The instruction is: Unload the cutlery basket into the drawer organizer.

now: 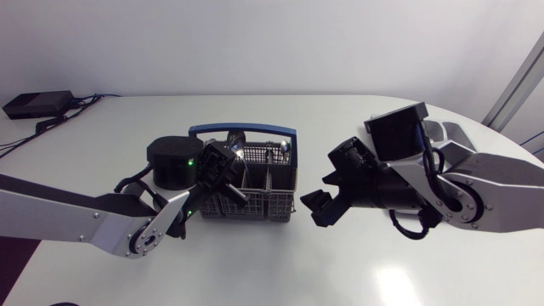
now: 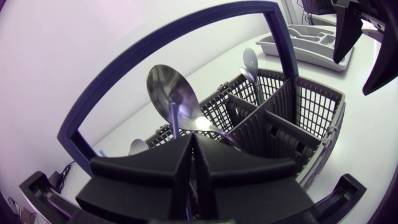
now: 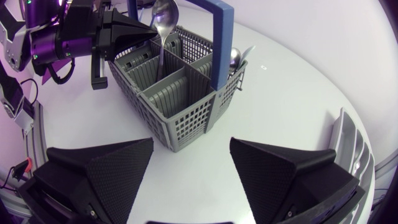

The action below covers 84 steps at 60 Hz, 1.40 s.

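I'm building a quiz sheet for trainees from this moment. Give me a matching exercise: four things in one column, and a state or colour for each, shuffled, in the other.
Things
1. left tool
2. right tool
3. basket handle
4. drawer organizer

States and colours
a. blue
b. shut, holding nothing
c. light grey, with compartments
d. open, holding nothing

Pairs: 1-b, 2-d, 3-a, 4-c

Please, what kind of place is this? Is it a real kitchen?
Probably a robot lab or test bench, not a kitchen: a robot's left arm and right arm are at a white table, where the cutlery basket and drawer organizer stand.
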### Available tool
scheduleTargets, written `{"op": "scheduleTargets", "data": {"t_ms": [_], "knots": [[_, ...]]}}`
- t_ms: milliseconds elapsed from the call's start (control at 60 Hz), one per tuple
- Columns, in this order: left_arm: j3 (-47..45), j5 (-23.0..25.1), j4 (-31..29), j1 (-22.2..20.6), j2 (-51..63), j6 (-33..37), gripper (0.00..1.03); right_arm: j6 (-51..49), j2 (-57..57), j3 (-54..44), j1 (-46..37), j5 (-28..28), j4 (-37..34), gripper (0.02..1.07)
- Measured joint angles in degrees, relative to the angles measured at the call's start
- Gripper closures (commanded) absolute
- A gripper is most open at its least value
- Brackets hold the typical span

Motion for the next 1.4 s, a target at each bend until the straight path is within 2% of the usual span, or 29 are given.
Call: {"op": "scheduleTargets", "data": {"t_ms": [350, 433, 617, 850, 1050, 1400], "knots": [[-3.5, -0.2, 0.9, 0.0, -6.4, 0.0, 0.99, 0.0, 0.8, 0.0, 0.1, 0.0, 0.4, 0.18], [-3.5, -0.2, 0.9, -0.2, -6.4, 0.0, 0.84, 0.0, 0.8, 0.0, 0.1, 0.0, 0.4, 0.18], [-3.4, -0.2, 0.9, -0.4, -5.8, 0.0, 0.66, 0.0, 0.8, -0.3, 0.1, 0.0, 0.4, 0.18], [-2.8, -0.4, 1.0, -0.9, -2.7, 0.2, 0.66, 0.0, 0.8, -0.7, 0.1, 0.0, 0.5, 0.18], [-1.5, -3.9, 3.5, -1.5, -0.2, 0.4, 0.67, 0.0, 0.8, -0.7, 0.1, 0.0, 0.5, 0.18], [-1.5, -7.3, 5.0, -1.9, -0.7, 0.4, 0.67, 0.0, 1.0, -1.0, 0.1, 0.0, 1.2, 0.18]]}}
